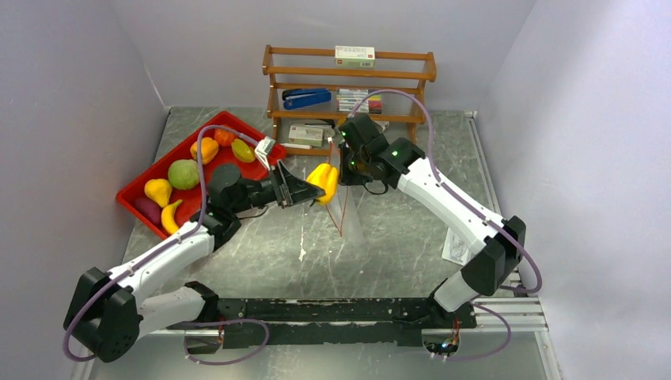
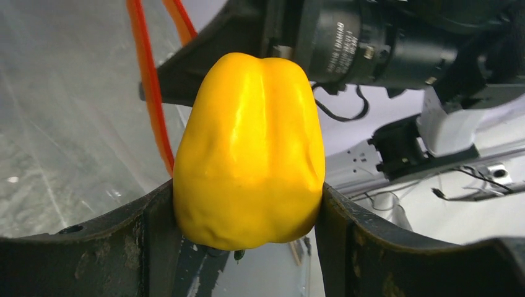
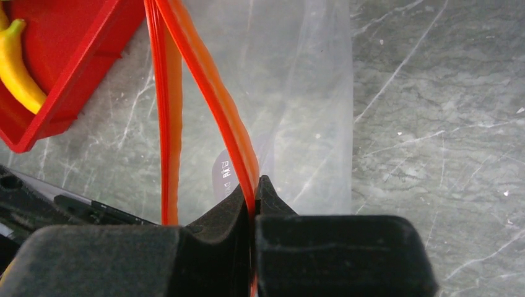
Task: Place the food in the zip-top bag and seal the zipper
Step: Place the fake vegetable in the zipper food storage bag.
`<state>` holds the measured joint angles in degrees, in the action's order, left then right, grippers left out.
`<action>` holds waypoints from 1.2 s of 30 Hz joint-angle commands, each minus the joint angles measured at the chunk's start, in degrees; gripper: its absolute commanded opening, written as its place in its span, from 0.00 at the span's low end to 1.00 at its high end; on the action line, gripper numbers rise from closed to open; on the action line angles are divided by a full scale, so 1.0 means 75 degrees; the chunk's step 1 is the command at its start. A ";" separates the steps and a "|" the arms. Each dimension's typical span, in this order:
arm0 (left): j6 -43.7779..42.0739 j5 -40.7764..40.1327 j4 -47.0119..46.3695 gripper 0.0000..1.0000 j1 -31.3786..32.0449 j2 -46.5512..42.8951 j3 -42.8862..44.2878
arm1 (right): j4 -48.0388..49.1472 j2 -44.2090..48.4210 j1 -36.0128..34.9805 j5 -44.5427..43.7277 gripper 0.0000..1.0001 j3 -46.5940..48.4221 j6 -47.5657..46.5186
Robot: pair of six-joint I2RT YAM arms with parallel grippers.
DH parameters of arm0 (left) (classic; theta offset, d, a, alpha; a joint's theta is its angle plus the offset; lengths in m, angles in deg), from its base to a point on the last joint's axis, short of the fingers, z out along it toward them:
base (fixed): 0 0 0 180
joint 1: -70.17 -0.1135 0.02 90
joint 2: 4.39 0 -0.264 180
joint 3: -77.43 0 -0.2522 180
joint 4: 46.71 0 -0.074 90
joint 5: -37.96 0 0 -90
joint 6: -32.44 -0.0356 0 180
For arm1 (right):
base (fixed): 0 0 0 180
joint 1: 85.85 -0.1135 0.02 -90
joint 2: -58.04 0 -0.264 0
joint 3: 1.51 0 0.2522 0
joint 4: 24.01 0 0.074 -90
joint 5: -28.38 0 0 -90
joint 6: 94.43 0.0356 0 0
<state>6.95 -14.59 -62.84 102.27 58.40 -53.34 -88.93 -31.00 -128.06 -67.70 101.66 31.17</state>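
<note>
**A:** Where is the pepper (image 2: pixel 251 151) sitting?

**B:** It is sitting between the fingers of the left claw (image 2: pixel 247 230). The claw is closing about halfway, gripping the pepper on 2 sides and holding it in the air.

**A:** And the bag?

**B:** The bag (image 3: pixel 303 93) is hanging below the right claw (image 3: pixel 255 197). That claw is closing fully, pinching 1 lip of the zipper (image 3: pixel 213 99). The other lip is hanging apart from it, so the mouth is standing open.

**A:** How near is the pepper to going in?

**B:** It is hovering just beside the right claw, close to the mouth, but it is not going in yet.

**A:** Is anything lying inside the bag?

**B:** Nothing is showing through the clear plastic, as far as I am seeing.

**A:** So what is left?

**B:** Nearly everything, I am judging. About 7 pieces are lying in the tray (image 1: pixel 130 199), well behind the left claw, among them the banana (image 3: pixel 15 65), a pear (image 1: pixel 157 191) and a green fruit (image 1: pixel 183 173). Each is waiting for its own trip, and sealing the zipper is coming last.
</note>
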 commanded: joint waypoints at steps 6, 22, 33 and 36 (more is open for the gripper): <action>-0.1317 -0.1066 0.2271 0.53 0.0235 0.0075 0.0604 | 0.0389 0.0381 -0.0225 -0.0111 0.00 0.0228 0.0082; -0.2651 -0.3002 0.4909 0.55 0.0873 0.0625 0.1813 | 0.0744 0.0108 -0.0479 0.0218 0.00 0.0132 0.0114; -0.2825 -0.3274 0.5376 0.70 0.1226 0.0535 0.2252 | 0.1503 0.0325 -0.0535 0.0234 0.00 -0.0606 0.0373; -0.2747 -0.3225 0.5423 0.73 0.1270 0.0302 0.2309 | 0.1725 0.0475 -0.0529 0.0189 0.00 -0.0872 0.0393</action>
<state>-13.22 -39.27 -21.46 110.68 63.86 -39.59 -79.66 -29.42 -131.73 -66.33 97.46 33.07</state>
